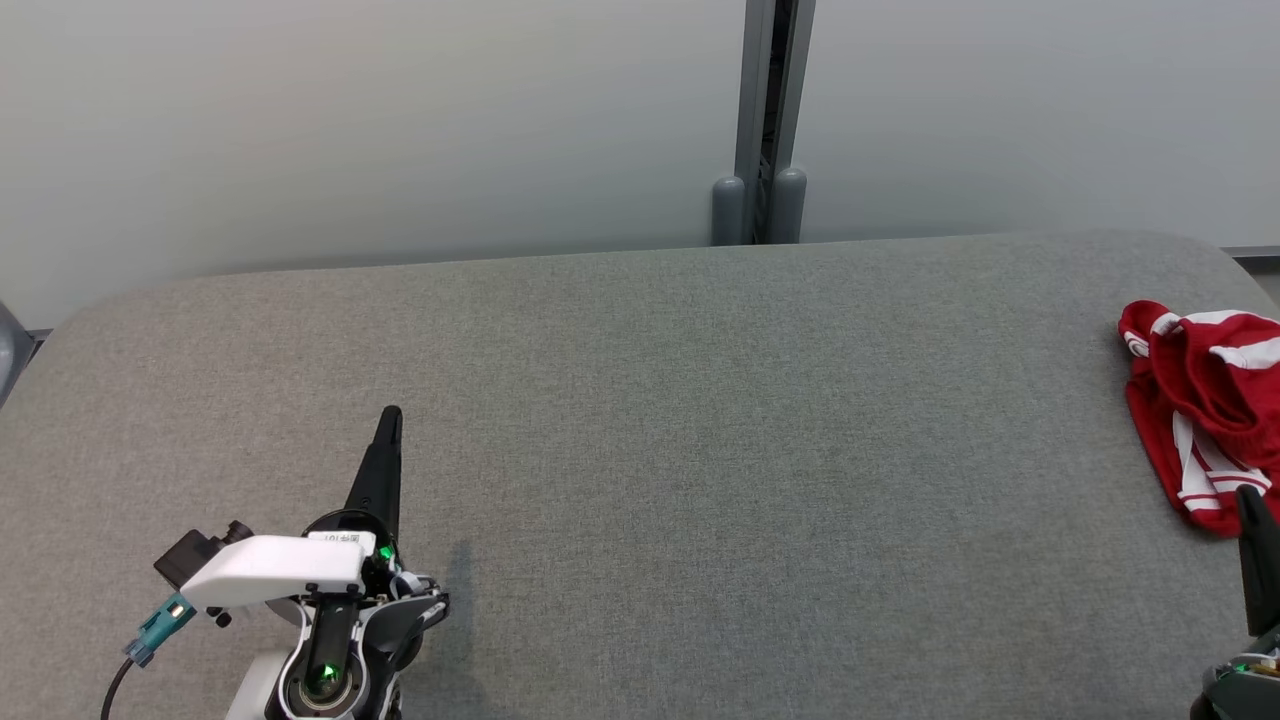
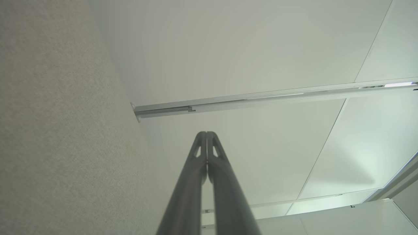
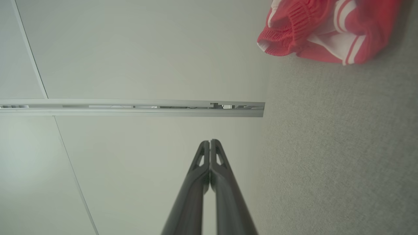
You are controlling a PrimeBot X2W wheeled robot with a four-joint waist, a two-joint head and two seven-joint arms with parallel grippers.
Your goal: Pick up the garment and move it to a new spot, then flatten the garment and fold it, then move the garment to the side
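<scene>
A crumpled red garment [image 1: 1200,400] with white stripes lies in a heap at the far right edge of a wide grey fabric-covered table [image 1: 700,450], partly cut off by the border of the head view. The robot's right gripper [image 1: 1252,497] rises from the lower right corner, its dark tip near the closest hem of the cloth. Its two long fingers are pressed together along their length and grip nothing. In the right wrist view the garment's ribbed red edge and white stripes show at the upper right, resting on the grey surface ahead of the closed fingertips and off to one side, apart from them.

Across the table, well apart from the garment, the left gripper [image 1: 391,418] points away from the robot over bare grey fabric. Its fingers likewise lie flat against each other with nothing between them, as the left wrist view confirms. Behind that gripper sit a white wrist housing [image 1: 275,572], a small green light and a teal cable connector [image 1: 160,626] trailing a dark lead.

A pale panelled wall [image 1: 400,130] backs the table, split by a grey metal post [image 1: 768,120] that comes down to the table's far edge. Both wrist views show this post as a slim rail crossing the wall beyond the fingertips.
</scene>
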